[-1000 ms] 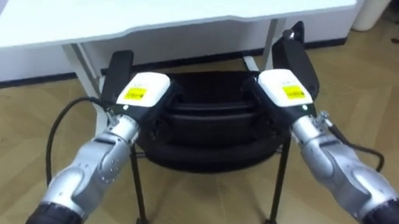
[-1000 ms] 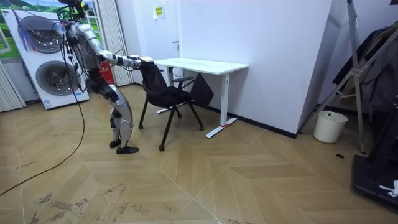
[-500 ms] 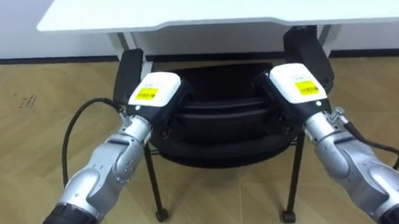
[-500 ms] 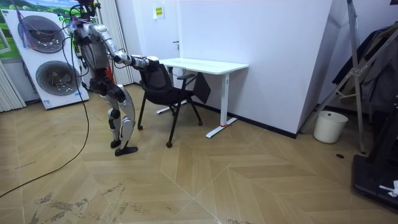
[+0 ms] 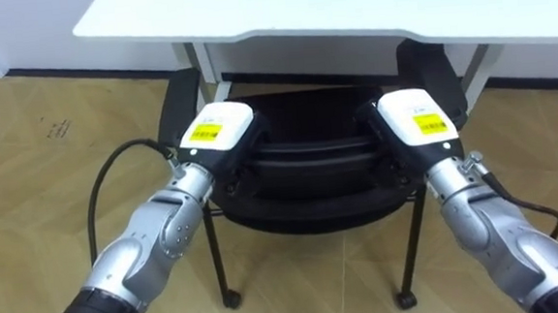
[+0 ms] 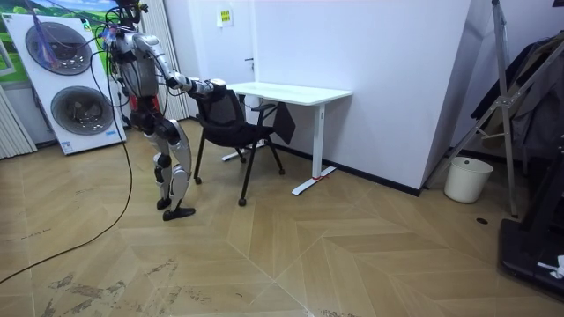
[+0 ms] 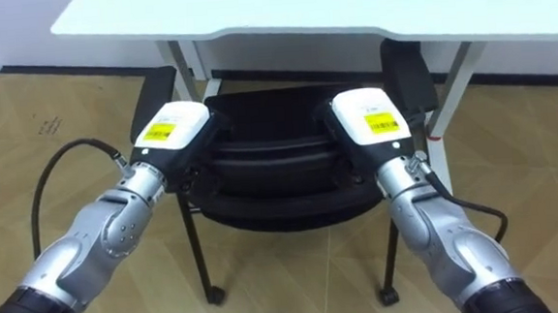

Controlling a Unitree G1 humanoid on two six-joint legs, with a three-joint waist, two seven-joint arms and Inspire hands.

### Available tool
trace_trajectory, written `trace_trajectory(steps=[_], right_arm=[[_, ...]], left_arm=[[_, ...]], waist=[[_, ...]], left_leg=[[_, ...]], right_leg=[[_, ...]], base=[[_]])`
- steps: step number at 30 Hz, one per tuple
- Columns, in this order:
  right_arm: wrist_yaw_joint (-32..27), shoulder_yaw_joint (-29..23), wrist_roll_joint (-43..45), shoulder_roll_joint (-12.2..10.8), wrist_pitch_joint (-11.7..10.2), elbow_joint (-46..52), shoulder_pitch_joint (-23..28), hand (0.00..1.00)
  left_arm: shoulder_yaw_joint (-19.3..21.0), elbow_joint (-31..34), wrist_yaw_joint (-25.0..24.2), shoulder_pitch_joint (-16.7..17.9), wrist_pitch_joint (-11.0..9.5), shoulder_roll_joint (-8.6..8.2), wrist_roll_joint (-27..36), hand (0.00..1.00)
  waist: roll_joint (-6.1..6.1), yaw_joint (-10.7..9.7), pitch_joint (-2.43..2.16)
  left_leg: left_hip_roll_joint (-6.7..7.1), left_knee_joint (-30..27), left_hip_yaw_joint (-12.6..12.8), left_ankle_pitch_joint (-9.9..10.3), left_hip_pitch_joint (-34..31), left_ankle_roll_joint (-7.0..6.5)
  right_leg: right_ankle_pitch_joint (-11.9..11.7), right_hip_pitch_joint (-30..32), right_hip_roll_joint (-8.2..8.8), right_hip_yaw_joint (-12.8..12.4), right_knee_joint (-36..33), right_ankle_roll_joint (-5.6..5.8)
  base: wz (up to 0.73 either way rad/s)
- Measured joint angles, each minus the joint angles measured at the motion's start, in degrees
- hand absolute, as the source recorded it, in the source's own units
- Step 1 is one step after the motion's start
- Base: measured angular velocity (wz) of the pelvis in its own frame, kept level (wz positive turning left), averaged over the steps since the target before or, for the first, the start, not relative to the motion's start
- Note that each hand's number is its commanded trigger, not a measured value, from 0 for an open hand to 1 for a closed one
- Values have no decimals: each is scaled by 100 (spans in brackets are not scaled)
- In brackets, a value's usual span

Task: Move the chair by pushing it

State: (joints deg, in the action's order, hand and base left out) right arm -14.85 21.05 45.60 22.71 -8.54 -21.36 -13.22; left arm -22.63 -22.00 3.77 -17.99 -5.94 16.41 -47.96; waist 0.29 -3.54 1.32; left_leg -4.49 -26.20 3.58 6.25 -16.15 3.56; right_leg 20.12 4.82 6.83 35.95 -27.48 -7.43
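A black chair (image 5: pixel 309 164) on thin legs with castors stands in front of a white desk (image 5: pixel 348 11), its seat reaching under the desk's front edge. My left hand (image 5: pixel 215 131) rests on the left end of the chair's backrest and my right hand (image 5: pixel 415 121) on the right end, both seen from the back. In the room view I stand upright behind the chair (image 6: pixel 231 123) with both arms stretched forward to its back, facing the desk (image 6: pixel 291 92).
The desk's white legs (image 5: pixel 198 59) stand to either side of the chair. Stacked washing machines (image 6: pixel 66 97) are behind me, a white bin (image 6: pixel 463 180) and a clothes rack (image 6: pixel 520 106) at the room view's right. Wooden floor lies all around.
The chair has rolled toward the desk and I have stepped after it, more upright. Both hands stay on the backrest.
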Motion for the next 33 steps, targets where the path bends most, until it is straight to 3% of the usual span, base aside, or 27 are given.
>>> trace_trajectory(steps=[6, 11, 15, 17, 20, 22, 25, 26, 27, 28, 29, 30, 31, 32, 33], right_arm=[[6, -299, -136, -299, 112, 29, 63, 0], [34, -428, -330, -308, 113, 248, 297, 0], [122, -426, -567, -319, 89, 249, 338, 0], [147, -427, -931, -312, -32, 257, 345, 0], [249, -478, -1431, -269, -246, 257, 340, 0], [261, -501, -1702, -230, -359, 264, 346, 0], [564, -857, -1640, -11, -465, 726, 481, 0], [645, -934, -1639, 283, -474, 958, 579, 0], [744, -1111, -1634, 659, -476, 1324, 724, 0], [774, -1182, -1651, 945, -481, 1548, 796, 0], [765, -1530, -1893, 1399, -568, 1977, 812, 0], [521, -1962, -2457, 1591, -686, 2237, 570, 0], [335, -2145, -2714, 1590, -733, 2284, 347, 0], [0, -2553, -3102, 1619, -853, 2317, -112, 0], [-220, -3089, -3396, 1852, -901, 2499, -339, 0]], left_arm=[[50, 216, -213, 87, 61, -22, 0, 0], [98, 529, -213, 374, 54, -51, -1, 0], [110, 559, -145, 405, 40, -50, -16, 0], [143, 656, -17, 408, -59, -30, -11, 0], [284, 875, 181, 412, -364, 53, -130, 0], [303, 864, 302, 417, -556, 276, -167, 0], [570, 880, 357, 404, -1083, 487, -529, 0], [680, 1061, 359, 402, -1304, 636, -786, 0], [810, 1410, 359, 398, -1626, 949, -1067, 0], [966, 1668, 366, 388, -1840, 1152, -1117, 0], [1383, 1948, 871, 264, -2077, 1447, -1093, 0], [1869, 1923, 1568, -160, -2009, 1619, -978, 0], [2054, 1868, 1884, -413, -1897, 1708, -855, 0], [2420, 1872, 2487, -911, -1722, 1848, -623, 0], [2758, 1971, 3024, -1309, -1693, 2100, -395, 0]], waist=[[20, 30, -13], [31, 116, -23], [37, 196, -25], [40, 191, -26], [103, 206, -35], [122, 216, -37], [127, 195, -39], [132, 220, -41], [147, 292, -39], [170, 343, -46], [200, 411, -39], [221, 401, -22], [213, 372, -18], [198, 275, -15], [192, 240, -21]], left_leg=[[-18, -67, 52, 3, -31, -5], [-70, -28, 130, 7, 73, -11], [-79, -35, 117, 12, 194, -14], [-87, -13, 142, 14, 224, -12], [-161, 70, 170, 46, 288, 37], [-198, 104, 197, 69, 320, 67], [-204, 193, 239, 69, 321, 68], [-199, 233, 242, 69, 331, 68], [-202, 301, 269, 67, 371, 67], [-213, 342, 300, 62, 394, 66], [-232, 459, 428, 44, 518, 58], [-190, 656, 450, -19, 704, 44], [-164, 762, 464, -57, 823, 36], [-152, 908, 530, -80, 1006, 22], [-137, 983, 601, -96, 1097, 4]], right_leg=[[-1, -1, -1, -6, 3, 2], [-31, -84, -27, -17, 87, 15], [-78, -244, -102, -99, 234, 19], [-99, -266, -138, -122, 283, 15], [-174, -299, -220, -170, 405, -5], [-225, -295, -297, -219, 487, -25], [-241, -243, -308, -240, 492, -27], [-254, -234, -315, -259, 506, -22], [-301, -237, -341, -296, 558, -18], [-345, -250, -368, -322, 595, -17], [-423, -290, -406, -431, 691, -10], [-470, -437, -403, -440, 809, 18], [-486, -518, -394, -444, 887, 37], [-520, -670, -404, -471, 1039, 75], [-551, -767, -418, -482, 1166, 115]], base=[[-1], [-2], [-11], [-8], [-13], [-15], [-1], [-4], [-9], [-31], [-30], [-25], [-8], [-3], [-4]])
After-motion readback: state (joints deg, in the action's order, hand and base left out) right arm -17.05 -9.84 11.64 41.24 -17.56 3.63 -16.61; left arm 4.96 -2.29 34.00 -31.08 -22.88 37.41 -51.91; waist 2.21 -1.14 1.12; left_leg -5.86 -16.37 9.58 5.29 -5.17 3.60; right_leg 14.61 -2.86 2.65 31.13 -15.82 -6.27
